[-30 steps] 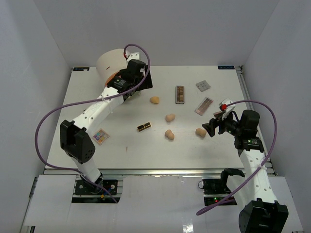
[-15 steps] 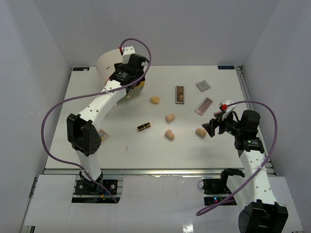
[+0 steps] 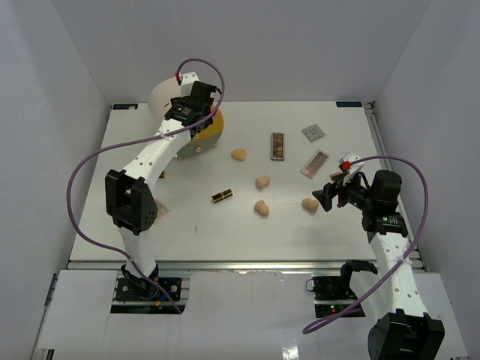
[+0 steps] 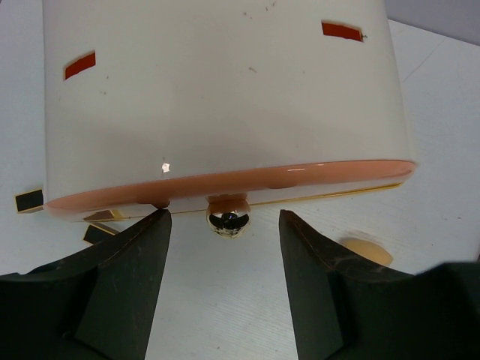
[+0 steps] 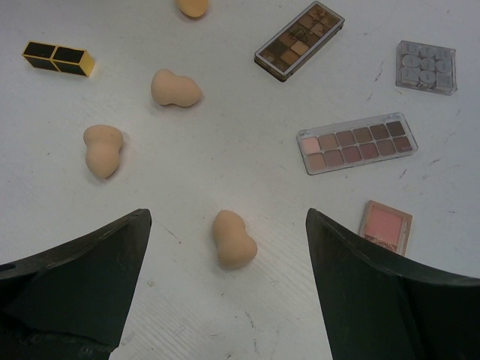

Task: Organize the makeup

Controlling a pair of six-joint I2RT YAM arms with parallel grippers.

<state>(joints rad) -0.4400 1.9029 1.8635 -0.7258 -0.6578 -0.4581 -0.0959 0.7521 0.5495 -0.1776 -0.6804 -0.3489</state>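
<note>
From above, the left arm has swung in against the round cream drawer unit (image 3: 160, 94) at the far left corner of the bench (image 3: 225, 232); the left pincer (image 3: 196, 122) now sits at its rim, with a yellow front (image 3: 213, 126) showing beside it. The makeup has not moved. Four tan sponges (image 3: 262, 182), the dark gold-edged compact (image 3: 221, 196), the brown palette (image 3: 277, 146), the pink palette (image 3: 315, 163) and the grey palette (image 3: 313, 133) all lie loose mid-bench, well apart from the unit; nothing is sorted yet, and the arm seems to be opening storage first.

The left wrist view has the jaws parted either side of a gold knob (image 4: 228, 217) under the peach drawer edge (image 4: 225, 184); gaps remain on both sides, so nothing is gripped.

The right wrist view has the right pincer (image 5: 226, 217) spread wide and empty, unmoved, hovering over one sponge.
</note>
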